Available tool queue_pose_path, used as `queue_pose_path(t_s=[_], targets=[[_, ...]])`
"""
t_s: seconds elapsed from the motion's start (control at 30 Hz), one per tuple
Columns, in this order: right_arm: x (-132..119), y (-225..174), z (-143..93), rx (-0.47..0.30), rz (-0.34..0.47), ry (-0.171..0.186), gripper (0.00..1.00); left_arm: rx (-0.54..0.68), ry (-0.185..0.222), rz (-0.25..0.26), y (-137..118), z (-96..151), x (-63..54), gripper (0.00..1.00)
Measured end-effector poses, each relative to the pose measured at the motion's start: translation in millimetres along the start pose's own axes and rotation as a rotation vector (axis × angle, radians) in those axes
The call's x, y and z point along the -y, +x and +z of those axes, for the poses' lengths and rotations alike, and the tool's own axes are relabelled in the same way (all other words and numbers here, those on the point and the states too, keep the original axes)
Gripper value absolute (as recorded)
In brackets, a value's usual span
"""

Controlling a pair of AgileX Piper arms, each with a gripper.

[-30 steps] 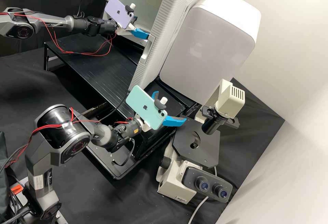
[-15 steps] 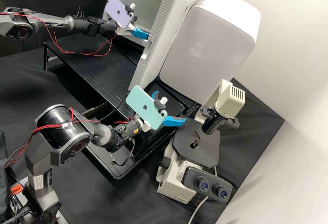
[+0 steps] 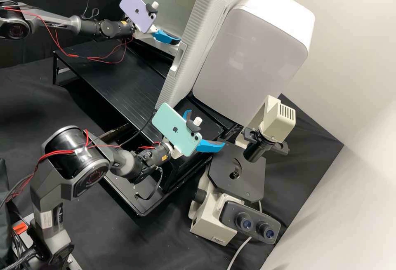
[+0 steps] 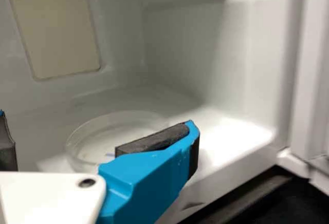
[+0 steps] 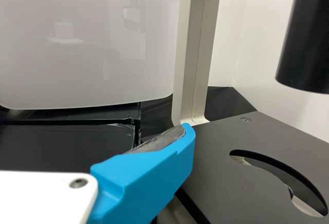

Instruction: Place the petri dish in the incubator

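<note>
Risks catching the petri dish (image 4: 103, 137), lying on the incubator floor (image 4: 231, 131) just ahead of the spread left gripper (image 4: 96, 125), and dragging it out on retreat; right gripper (image 3: 205, 129) spread too, beside the microscope (image 3: 237, 204).

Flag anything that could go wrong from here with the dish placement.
The petri dish lies not far inside the front lip of the incubator, with the open left gripper close by it; a crooked pull-back could clip the dish and drag it out. The incubator door stands open beside that arm, so a bump against it is possible.
</note>
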Motion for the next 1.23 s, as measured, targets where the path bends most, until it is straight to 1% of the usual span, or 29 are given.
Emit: queue_pose_path(t_s=[0.17,0.2,0.27,0.33,0.47,0.5,0.6,0.67,0.7,0.73,0.8,0.9,1.03,1.07,1.17,1.23], targets=[[0,0,0,0.000,0.000,0.000,1.00,0.034,0.029,0.065,-11,11,-22.5,1.00],[0,0,0,0.000,0.000,0.000,1.00,0.036,0.028,0.078,-13,12,-25.9,1.00],[0,0,0,0.000,0.000,0.000,1.00,0.047,0.028,0.092,-18,17,-28.6,1.00],[0,0,0,0.000,0.000,0.000,1.00,0.058,0.023,0.090,-21,20,-28.4,1.00],[0,0,0,0.000,0.000,0.000,1.00,0.072,0.025,0.070,-26,27,-18.0,1.00],[0,0,0,0.000,0.000,0.000,1.00,0.071,0.024,0.073,-28,29,-17.1,1.00],[0,0,0,0.000,0.000,0.000,1.00,0.071,-0.009,0.066,-36,36,-6.4,1.00],[0,0,0,0.000,0.000,0.000,1.00,0.071,-0.016,0.071,-42,40,2.8,1.00],[0,0,0,0.000,0.000,0.000,1.00,0.071,-0.018,0.080,-45,42,4.8,1.00],[0,0,0,0.000,0.000,0.000,1.00,0.080,-0.023,0.083,-51,46,9.2,1.00],[0,0,0,0.000,0.000,0.000,1.00,0.087,-0.016,0.076,-59,50,19.2,1.00],[0,0,0,0.000,0.000,0.000,1.00,0.100,-0.025,0.080,-73,57,27.0,1.00],[0,0,0,0.000,0.000,0.000,1.00,0.128,-0.028,0.060,-93,62,41.2,1.00],[0,0,0,0.000,0.000,0.000,1.00,0.134,-0.029,0.057,-98,62,42.1,1.00],[0,0,0,0.000,0.000,0.000,1.00,0.157,-0.040,0.028,-116,61,51.7,1.00],[0,0,0,0.000,0.000,0.000,1.00,0.163,-0.054,0.028,-127,59,53.5,1.00]])
